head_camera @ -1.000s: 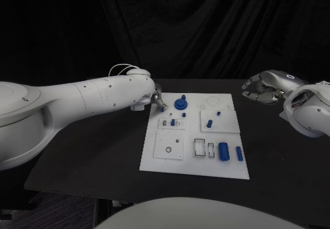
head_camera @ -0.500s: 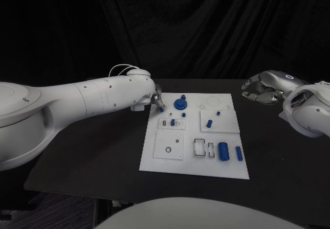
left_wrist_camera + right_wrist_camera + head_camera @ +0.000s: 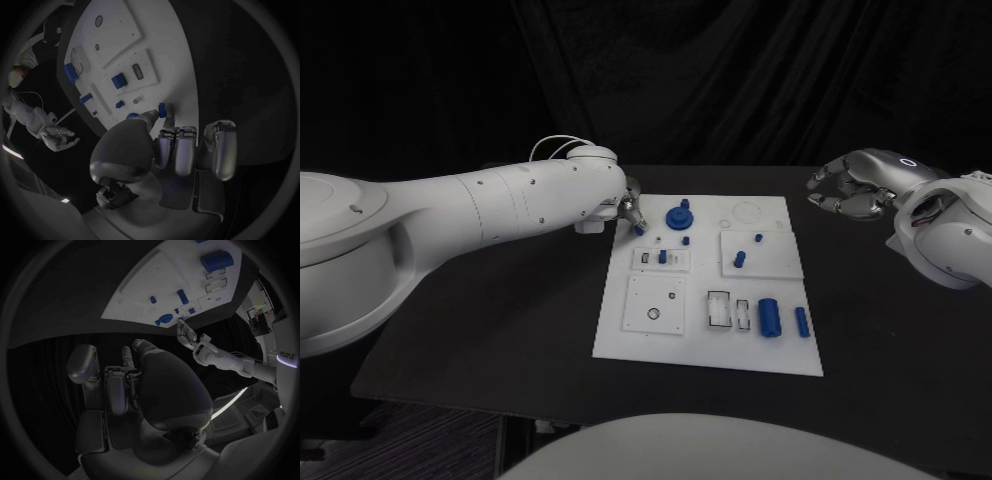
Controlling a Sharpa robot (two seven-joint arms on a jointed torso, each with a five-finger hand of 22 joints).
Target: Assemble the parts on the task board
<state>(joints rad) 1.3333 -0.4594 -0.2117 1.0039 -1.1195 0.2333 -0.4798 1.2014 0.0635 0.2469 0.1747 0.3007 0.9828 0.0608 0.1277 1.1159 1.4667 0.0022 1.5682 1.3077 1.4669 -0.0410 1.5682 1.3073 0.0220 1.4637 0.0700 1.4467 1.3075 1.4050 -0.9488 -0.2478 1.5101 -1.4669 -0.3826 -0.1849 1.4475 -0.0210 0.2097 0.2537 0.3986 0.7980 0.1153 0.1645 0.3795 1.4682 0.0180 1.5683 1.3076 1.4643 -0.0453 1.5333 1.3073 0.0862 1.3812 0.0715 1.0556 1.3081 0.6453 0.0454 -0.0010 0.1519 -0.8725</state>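
Blue plastic parts mostly lie loose on the white rectangular task board (image 3: 708, 352); assembly looks barely begun. Left hand (image 3: 627, 211) pinches a small blue peg (image 3: 162, 110); right hand (image 3: 849, 189) is curled, holding nothing.

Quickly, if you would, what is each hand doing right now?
Left hand: pinching a small blue part at the task board's far left corner.
Right hand: fingers curled in, holding nothing, off the board.

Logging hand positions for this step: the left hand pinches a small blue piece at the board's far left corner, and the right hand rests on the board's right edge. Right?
Not quite. The head view shows the right hand raised off the table, fingers curled, apart from the white board, not resting on it. The rest holds: the left hand pinches a small blue piece at the board's far left corner.
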